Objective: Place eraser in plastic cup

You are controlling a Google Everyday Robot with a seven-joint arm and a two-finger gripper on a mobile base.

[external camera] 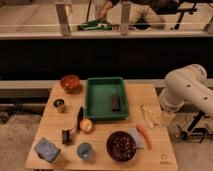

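Observation:
The eraser [115, 102], a small dark block, lies inside the green tray [93, 100] at the back middle of the wooden table. The light blue plastic cup [85, 150] stands upright near the table's front edge, left of the dark bowl [121, 146]. My white arm [186, 89] bends at the table's right side and runs off the right edge of the camera view. My gripper is in view, open and high above the table.
An orange bowl [70, 83] sits back left, and a small metal cup [59, 105] at the left. A black upright clip [66, 136], a round yellow fruit [86, 125], a blue packet [46, 150], a carrot [144, 135] and crumpled clear plastic [152, 115] also lie on the table.

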